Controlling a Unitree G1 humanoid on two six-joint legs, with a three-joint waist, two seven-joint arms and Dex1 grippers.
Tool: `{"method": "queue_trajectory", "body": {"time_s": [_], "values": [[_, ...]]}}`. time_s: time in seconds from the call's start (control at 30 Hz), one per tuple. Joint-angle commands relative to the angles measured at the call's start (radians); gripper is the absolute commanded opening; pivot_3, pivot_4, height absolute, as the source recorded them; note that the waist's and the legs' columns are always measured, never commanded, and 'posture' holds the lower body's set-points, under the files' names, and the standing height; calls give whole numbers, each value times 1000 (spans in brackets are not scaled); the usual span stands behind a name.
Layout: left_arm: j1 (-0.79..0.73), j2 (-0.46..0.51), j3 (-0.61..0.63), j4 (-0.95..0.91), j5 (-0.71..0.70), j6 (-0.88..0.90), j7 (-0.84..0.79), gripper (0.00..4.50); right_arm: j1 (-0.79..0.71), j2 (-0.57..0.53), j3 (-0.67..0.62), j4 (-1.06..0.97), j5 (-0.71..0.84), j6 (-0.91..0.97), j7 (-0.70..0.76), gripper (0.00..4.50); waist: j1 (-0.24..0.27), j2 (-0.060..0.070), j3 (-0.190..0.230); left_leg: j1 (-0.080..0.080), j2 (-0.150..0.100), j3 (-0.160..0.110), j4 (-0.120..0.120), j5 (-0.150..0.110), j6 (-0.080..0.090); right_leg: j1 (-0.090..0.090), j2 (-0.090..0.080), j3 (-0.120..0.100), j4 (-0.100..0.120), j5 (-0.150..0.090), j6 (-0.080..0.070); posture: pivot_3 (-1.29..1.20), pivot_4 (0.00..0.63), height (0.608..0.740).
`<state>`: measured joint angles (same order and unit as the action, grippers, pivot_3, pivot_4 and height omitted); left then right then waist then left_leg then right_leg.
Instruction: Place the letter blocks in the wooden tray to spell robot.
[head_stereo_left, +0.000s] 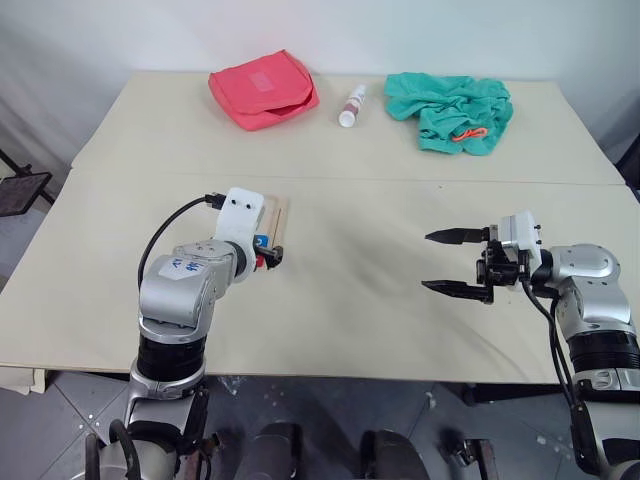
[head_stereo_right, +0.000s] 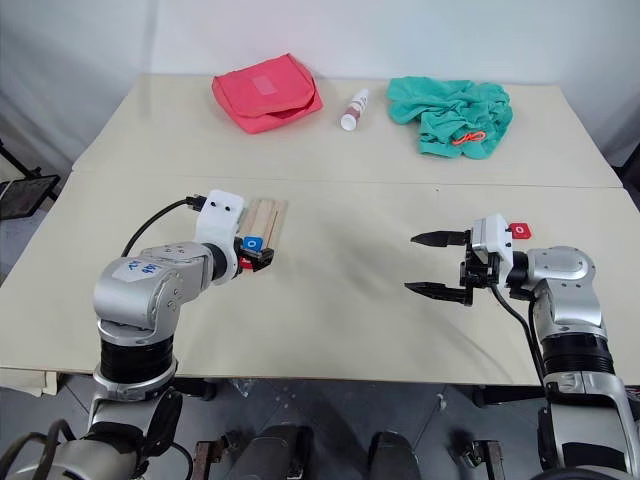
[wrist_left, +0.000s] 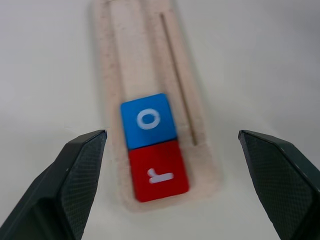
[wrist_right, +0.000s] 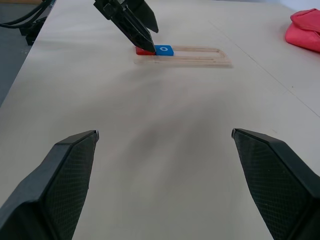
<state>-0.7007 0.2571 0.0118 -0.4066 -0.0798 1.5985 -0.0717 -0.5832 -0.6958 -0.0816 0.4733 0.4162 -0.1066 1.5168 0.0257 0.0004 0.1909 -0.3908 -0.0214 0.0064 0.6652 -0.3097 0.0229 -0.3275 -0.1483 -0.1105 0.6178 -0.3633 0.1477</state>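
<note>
The left claw (wrist_left: 172, 165) hangs wide open and empty just over the near end of the tray (wrist_left: 150, 50) — 2 blocks sit in its slot, red r (wrist_left: 159, 171) at the end, blue o (wrist_left: 148, 120) touching it. The right claw (head_stereo_right: 437, 263) is also spread wide, holding nothing, well apart over bare bench (head_stereo_left: 350, 300). A red o (head_stereo_right: 519, 231) lies just behind it — but b likely comes next. Set it flush against the blue o, square to the slot.
</note>
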Motion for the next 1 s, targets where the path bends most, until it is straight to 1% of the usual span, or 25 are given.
{"method": "queue_trajectory", "body": {"time_s": [0.03, 0.33, 0.5, 0.7, 1.0], "values": [[-21, -17, 27, -19, 15, 13, 18, 4486, 0, -18, -15, -24, 10, -5, 23, 4500, 0, 0, 0, 0, 0, 0, 0, 0, 0, 0, 0, 0, 0, 0, 0, 0, 150, 740], [-16, -46, 32, -6, 30, 16, 54, 4486, 9, -18, -19, -38, 14, -2, 15, 4500, -1, 0, 0, 0, 0, 0, 0, 0, 0, 0, 0, 0, 0, 0, 0, 0, 150, 740], [-2, -27, 10, -6, 41, 16, 77, 4486, 15, -20, -19, -45, 13, -1, 11, 4500, 0, 0, 0, 0, 0, 0, 0, 0, 0, 0, 0, 0, -1, 0, 0, 0, 150, 740], [13, -37, 17, -17, 44, 16, 89, 4486, 12, -19, -18, -46, 12, 2, 10, 4500, 0, 0, 0, 0, 0, 0, 0, 0, 0, 0, 0, 0, -1, 0, 0, 0, 150, 740], [51, -83, 55, 19, 35, 16, 81, 4486, 6, -17, -16, -51, 12, 7, 8, 4500, 0, 0, 0, 0, 0, 0, 0, 0, 0, 0, 0, 0, -1, 0, 0, 0, 150, 740]]}}
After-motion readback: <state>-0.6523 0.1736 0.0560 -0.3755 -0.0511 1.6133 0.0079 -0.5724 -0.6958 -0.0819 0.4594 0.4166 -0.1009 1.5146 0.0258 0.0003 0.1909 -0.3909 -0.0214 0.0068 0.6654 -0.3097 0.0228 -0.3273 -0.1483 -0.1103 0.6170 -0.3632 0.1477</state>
